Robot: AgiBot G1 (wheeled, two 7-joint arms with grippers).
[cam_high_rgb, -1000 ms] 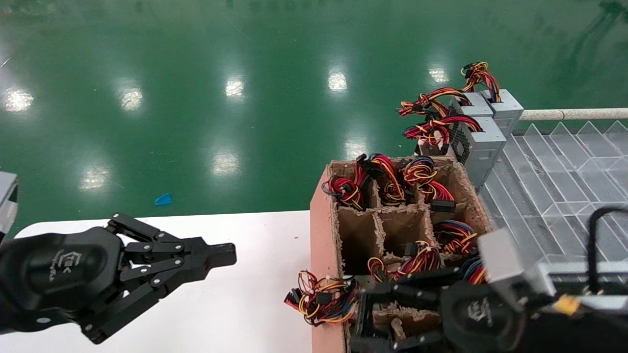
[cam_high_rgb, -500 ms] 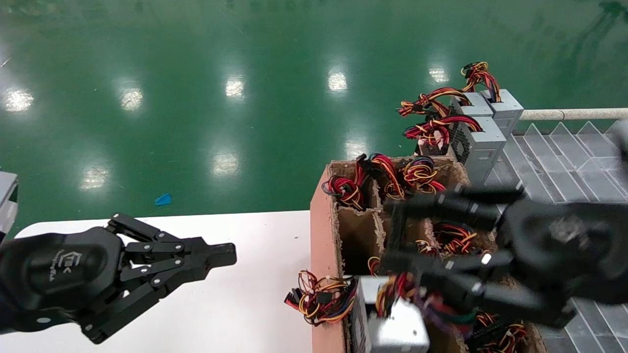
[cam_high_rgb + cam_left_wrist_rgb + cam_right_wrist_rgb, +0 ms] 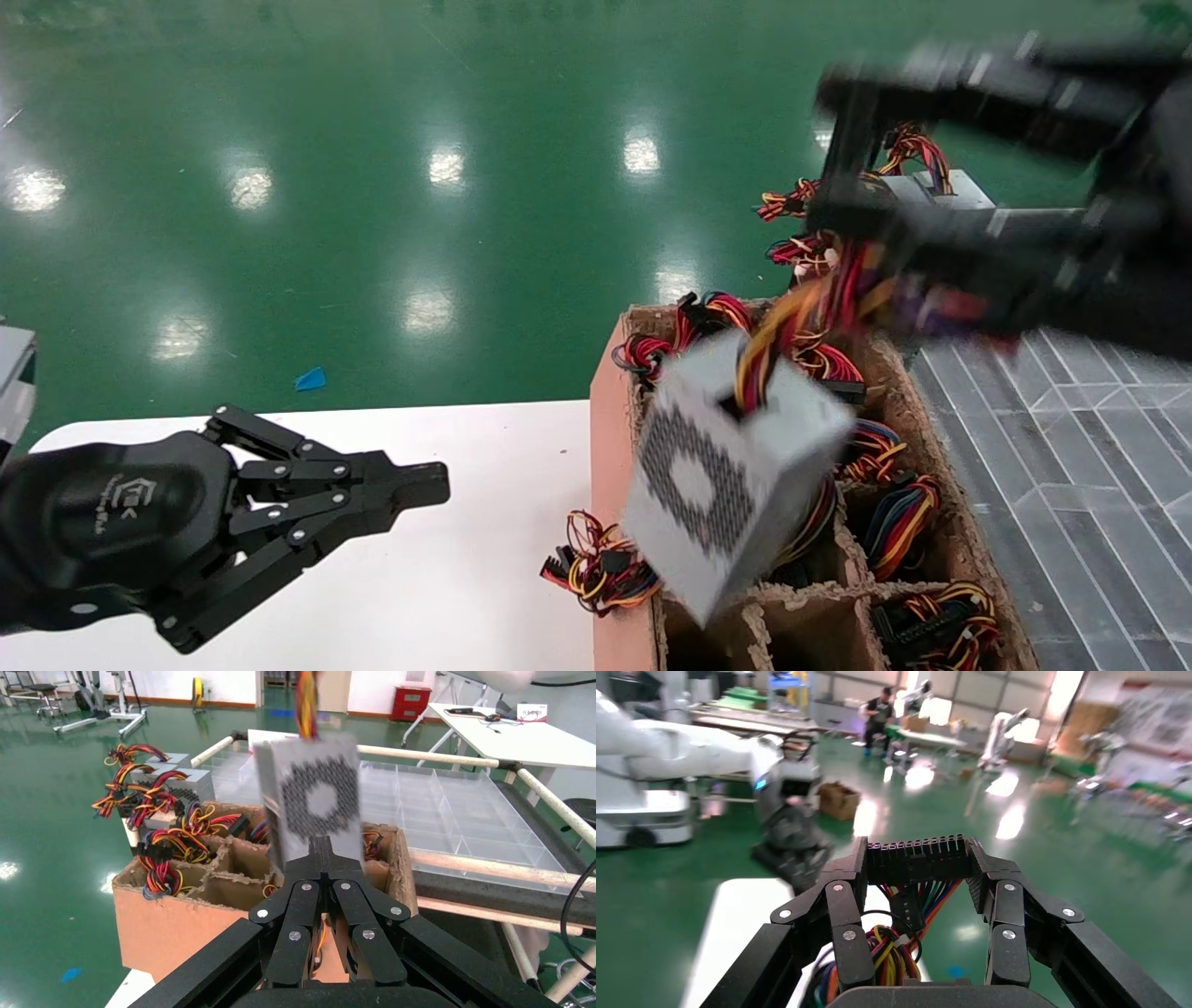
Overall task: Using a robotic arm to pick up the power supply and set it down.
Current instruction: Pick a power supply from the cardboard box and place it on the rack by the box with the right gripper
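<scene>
A silver-grey power supply (image 3: 736, 471) hangs tilted in mid-air above a brown cardboard divider box (image 3: 610, 410), its diamond-patterned vent grille facing down and to the left and clear of the compartments below; it dangles by its red, yellow and orange wire bundle (image 3: 819, 298), which runs up into the right gripper (image 3: 843, 154), raised high over the far end of the box. The right wrist view shows that gripper's two black linkage fingers (image 3: 842, 903) closed part-way against the ends of a wide black connector (image 3: 916, 860), with the coloured wires trailing below it, so the unit appears to be carried by its cable rather than its case, though the head view is blurred here. In the left wrist view the suspended supply (image 3: 313, 801) shows in front of a clear partitioned tray (image 3: 464, 811) that lies beyond the box. More wire bundles fill several of the cardboard compartments, and a loose bundle (image 3: 605, 564) hangs out over the box wall above the white table (image 3: 466, 559). Further grey units with their own cables stand at the far end of the box (image 3: 941, 186), partly hidden by the right gripper. The left gripper (image 3: 424, 485) stays high over the white table, well apart from the box, its fingertips pressed together on nothing
</scene>
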